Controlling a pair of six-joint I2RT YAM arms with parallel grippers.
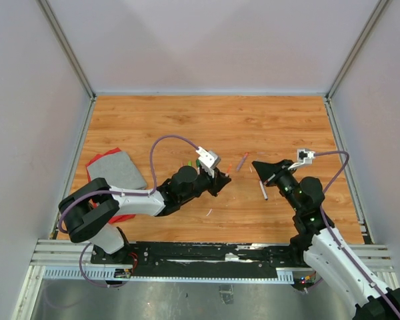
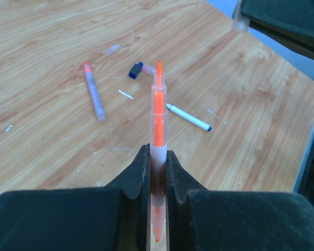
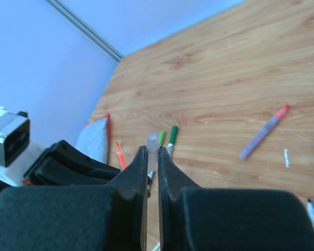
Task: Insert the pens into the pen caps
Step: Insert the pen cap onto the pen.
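Left gripper point(image 2: 157, 153) is clamping the orange pen point(image 2: 158, 112) by its lower barrel, with the bare tip pointing away from the wrist toward the right gripper point(image 3: 153, 155). The right gripper is pinching a short clear tube, apparently a clear cap point(image 3: 153, 140), whose end is poking just past the fingertips. Pen and cap are being held above the table point(image 2: 42, 31), facing each other, near but apart. Nothing is entering the cap yet.

Progress, judged: an early stage, and one green pen is showing a fitted cap.
- A pink-tipped pen point(image 2: 94, 97) and a blue-tipped white pen point(image 2: 188, 117) are lying uncapped in the middle of the table.
- A green pen point(image 3: 172, 137) is lying near the left arm; its cap is on.
- A blue cap point(image 2: 135, 70) and a second clear cap point(image 2: 111, 49) are lying loose.
- A grey cloth point(image 3: 94, 138) is sitting at the left.

Containers: no tray or box is showing. The caps are the only receptacles. The loose ones are lying with no pen in them, and the held one's bore is hidden.
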